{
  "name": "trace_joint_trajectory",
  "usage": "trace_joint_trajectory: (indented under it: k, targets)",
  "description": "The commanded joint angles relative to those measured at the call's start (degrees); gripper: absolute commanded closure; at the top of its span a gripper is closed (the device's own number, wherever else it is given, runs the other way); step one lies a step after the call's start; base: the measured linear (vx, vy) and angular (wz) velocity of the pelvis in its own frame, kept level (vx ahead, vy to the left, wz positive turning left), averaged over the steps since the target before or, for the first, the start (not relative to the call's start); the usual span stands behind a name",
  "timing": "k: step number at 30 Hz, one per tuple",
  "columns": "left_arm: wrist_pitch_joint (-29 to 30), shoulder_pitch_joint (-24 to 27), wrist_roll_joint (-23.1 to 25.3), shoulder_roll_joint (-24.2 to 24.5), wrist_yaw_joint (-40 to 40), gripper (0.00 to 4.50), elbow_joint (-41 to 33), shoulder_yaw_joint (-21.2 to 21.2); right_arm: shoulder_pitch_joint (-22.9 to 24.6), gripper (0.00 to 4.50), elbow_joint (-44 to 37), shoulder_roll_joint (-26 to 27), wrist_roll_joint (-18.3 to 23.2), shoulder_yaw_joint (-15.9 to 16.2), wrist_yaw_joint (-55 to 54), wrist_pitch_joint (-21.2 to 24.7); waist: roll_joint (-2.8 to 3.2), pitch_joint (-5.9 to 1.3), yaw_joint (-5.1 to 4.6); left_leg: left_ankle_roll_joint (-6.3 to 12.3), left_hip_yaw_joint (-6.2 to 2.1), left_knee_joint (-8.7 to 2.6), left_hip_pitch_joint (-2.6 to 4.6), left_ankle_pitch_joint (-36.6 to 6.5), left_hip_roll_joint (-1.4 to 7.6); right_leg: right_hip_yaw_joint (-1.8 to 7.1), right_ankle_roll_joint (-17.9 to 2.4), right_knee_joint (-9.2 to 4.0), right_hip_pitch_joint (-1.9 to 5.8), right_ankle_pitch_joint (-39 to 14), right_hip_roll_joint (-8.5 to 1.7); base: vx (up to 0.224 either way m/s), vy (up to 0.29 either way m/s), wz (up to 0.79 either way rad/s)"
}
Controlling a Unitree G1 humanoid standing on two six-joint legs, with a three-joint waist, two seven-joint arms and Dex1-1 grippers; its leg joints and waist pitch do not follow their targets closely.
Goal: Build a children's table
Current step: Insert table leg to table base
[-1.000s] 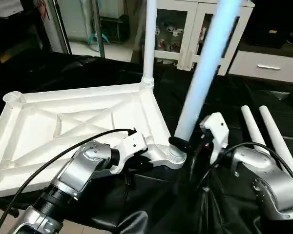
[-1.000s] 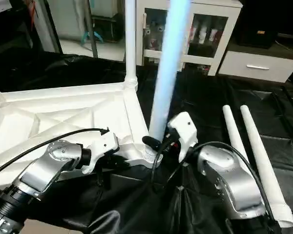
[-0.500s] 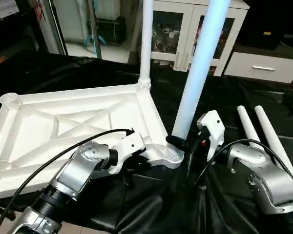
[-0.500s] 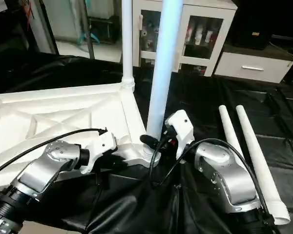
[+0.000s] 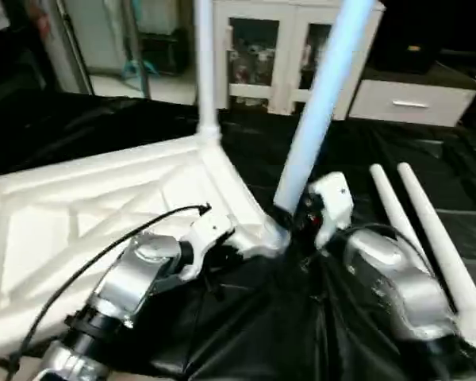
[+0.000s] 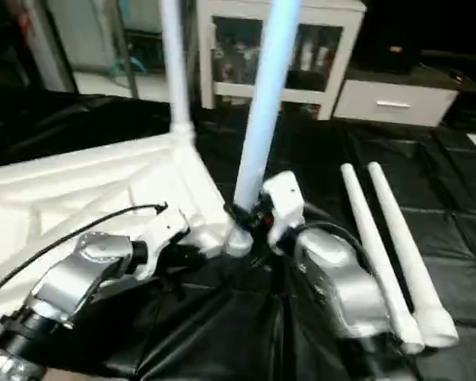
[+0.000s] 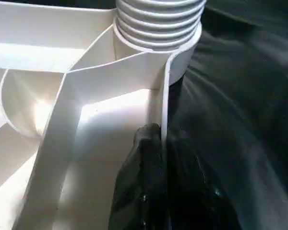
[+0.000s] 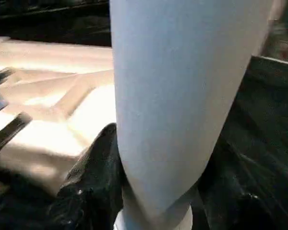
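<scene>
Second leg going in at the near corner — both arms on the job.

The tabletop lies ribbed side up on the black-covered surface, with one leg already upright in its far corner socket. The right gripper has its jaws clenched round the base of a second leg, which leans away to the right as its foot sits at the near corner socket. The left gripper pinches the tabletop's thin side rim just beside that socket, jaws nearly closed on the wall — holding it down. Two spare legs lie side by side on the surface to the right, with a white glass-door cabinet behind.
</scene>
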Motion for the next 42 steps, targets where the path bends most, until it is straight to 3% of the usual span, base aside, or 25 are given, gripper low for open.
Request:
trace_joint_trajectory:
  k: [1,2,3,4,5,7,11,15,18,20,25,26,27,31,33,35,37,38,42]
  targets:
    - [1.5,-1.4,-1.4,-3.8,4.7,4.5,0.9,2.8,0.8,2.68,10.7,0.2,-3.7,-0.6,-5.4,2.4,-0.64,-0.8,-0.37,-3.4,-3.03,-5.89,0.01,-28.3,3.41,2.24,-4.6,-5.58,0.21,-32.2,-4.92,0.0,0.0,0.0]
    - [2.0,-2.3,-1.2,-5.5,6.3,4.5,2.1,2.8,-0.8,2.68,12.9,1.1,-4.0,-1.0,-7.0,2.0,-0.83,-0.69,-0.18,-2.88,-2.75,-5.89,-0.16,-27.1,3.37,2.43,-5.0,-5.65,0.14,-30.3,-4.87,0.0,0.0,0.0]
    - [2.0,-2.3,-1.2,-5.5,6.3,4.5,2.1,2.8,-0.8,2.68,12.9,1.1,-4.0,-1.0,-7.0,2.0,-0.67,-0.74,-0.09,-2.68,-2.52,-5.72,0.19,-27.1,3.3,2.56,-5.3,-5.7,-0.21,-30.1,-4.86,0.0,0.0,0.0]
    - [3.0,-4.0,-0.9,-8.4,9.6,4.5,4.5,3.6,-3.6,2.68,17.1,2.6,-4.7,-1.8,-9.9,1.1,-0.85,-0.61,-0.04,-2.53,-2.27,-5.57,0.64,-27.9,3.25,2.61,-5.7,-5.96,-0.68,-30.3,-4.72,0.0,0.0,0.0]
    - [2.9,-5.5,-0.9,-10.4,12.1,4.5,6.7,4.3,-5.5,2.68,20.0,3.4,-5.1,-2.3,-11.8,0.4,-0.92,-0.37,-0.26,-2.76,-2.36,-5.36,1.06,-30.2,3.0,2.21,-5.2,-6.43,-0.99,-33.0,-4.66,0.0,0.0,0.0]
    - [2.7,-6.8,-0.9,-12.1,14.4,4.5,8.6,5.0,-7.0,2.68,22.6,4.2,-5.1,-2.8,-13.4,-0.3,-1.0,-0.47,-0.45,-2.75,-2.51,-5.36,1.14,-31.0,2.85,1.92,-4.5,-6.48,-0.86,-33.8,-4.61,0.0,0.0,0.0]
    - [0.5,-10.1,-1.2,-16.2,20.2,4.5,13.3,7.6,-10.9,2.68,30.0,6.5,-4.9,-5.2,-17.9,-2.5,-1.3,-0.85,0.01,-1.71,-2.39,-5.73,0.59,-28.2,3.13,2.1,-5.6,-5.97,-0.25,-26.8,-5.01,0.0,0.0,0.0]
    - [-0.8,-11.4,-1.0,-17.3,22.1,4.5,15.2,8.6,-12.6,2.68,33.2,7.1,-5.0,-6.4,-19.5,-4.1,-1.41,-1.0,0.09,-1.23,-2.14,-5.84,0.13,-25.3,3.27,2.3,-7.5,-5.35,0.24,-21.0,-5.06,0.0,0.0,0.0]
    - [-1.6,-12.1,-0.8,-17.5,22.9,4.5,16.7,9.0,-13.9,2.68,35.7,7.5,-5.0,-7.0,-19.8,-5.7,-1.42,-1.22,0.4,-0.17,-1.79,-5.76,-0.34,-20.5,3.41,2.43,-9.1,-4.84,0.77,-16.0,-5.19,0.0,0.0,0.0]
    - [-1.8,-12.1,-0.7,-17.2,22.9,4.5,16.9,9.0,-14.2,2.68,36.2,7.8,-4.3,-7.5,-19.2,-6.6,-1.38,-1.13,0.57,-0.04,-1.71,-5.66,-0.05,-21.9,3.38,2.43,-8.9,-5.12,0.59,-18.9,-5.3,0.0,0.0,0.0]
    - [-1.9,-11.8,-0.7,-16.6,22.2,4.5,17.0,9.0,-14.3,2.68,36.1,7.8,-4.2,-6.7,-15.9,-8.3,-1.57,-1.08,0.59,-0.06,-1.83,-5.72,-0.07,-23.0,3.38,2.34,-7.4,-5.5,0.45,-23.1,-5.3,0.0,0.0,0.0]
    - [-1.9,-11.8,-0.8,-16.4,22.1,4.5,17.1,8.9,-14.3,2.33,36.0,7.9,-3.7,-6.9,-15.2,-8.6,-1.45,-1.06,0.54,-0.2,-1.95,-5.81,-0.13,-23.5,3.43,2.29,-7.2,-5.53,0.42,-23.6,-5.25,0.0,0.0,0.0]
    - [-1.9,-11.7,-0.7,-16.2,21.9,4.5,17.0,8.9,-14.4,2.33,35.8,7.7,-3.6,-7.0,-14.8,-9.3,-1.2,-1.06,0.56,-0.32,-2.03,-5.85,-0.16,-23.6,3.45,2.28,-7.2,-5.48,0.44,-23.6,-5.27,0.0,0.0,0.0]
    - [-1.8,-11.3,-0.7,-15.3,21.2,4.5,16.6,8.9,-14.7,1.93,32.5,7.0,-2.7,-7.4,-12.6,-9.8,-1.33,-1.03,0.59,-0.26,-1.94,-5.87,-0.05,-24.1,3.43,2.29,-7.2,-5.57,0.3,-23.4,-5.14,0.0,0.0,0.0]
    - [-1.7,-11.2,-0.6,-14.5,20.3,4.5,16.0,8.5,-14.7,1.86,29.2,6.0,-2.4,-6.7,-9.8,-9.1,-1.42,-1.23,0.97,0.45,-1.72,-5.7,-0.16,-22.1,3.48,2.43,-8.1,-5.45,0.57,-21.2,-5.26,0.0,0.0,0.0]
    - [-1.8,-11.0,-0.4,-13.8,19.2,4.5,15.4,8.0,-14.3,1.71,25.3,5.2,-1.3,-6.6,-7.3,-7.5,-1.54,-1.69,1.51,2.35,-1.43,-5.44,-0.72,-14.3,3.69,2.39,-10.4,-4.3,1.43,-12.4,-5.23,0.0,0.0,0.0]
    - [-1.9,-10.9,-0.4,-13.4,18.8,4.5,15.1,7.8,-14.0,1.54,23.5,4.8,-0.7,-6.5,-6.0,-6.7,-1.37,-1.51,1.76,3.54,-1.12,-5.34,-0.55,-14.0,3.7,2.38,-11.1,-4.49,1.14,-12.6,-5.13,0.0,0.0,0.0]
    - [-2.2,-10.7,-0.3,-12.9,17.7,4.5,14.7,7.2,-13.3,1.38,20.5,4.0,1.1,-6.2,-3.2,-4.1,-1.34,-1.83,1.9,4.08,-1.01,-4.93,-0.91,-12.1,3.48,2.41,-11.7,-4.32,1.4,-12.1,-5.32,0.0,0.0,0.0]
    - [-1.7,-10.0,-0.6,-11.7,15.5,4.5,13.3,6.1,-11.3,1.12,14.9,1.3,2.6,-4.3,2.3,-0.9,-1.28,-2.09,2.71,6.93,-0.67,-4.2,-1.2,-4.8,3.64,2.3,-13.6,-3.15,1.7,-3.5,-5.3,0.0,0.0,0.0]
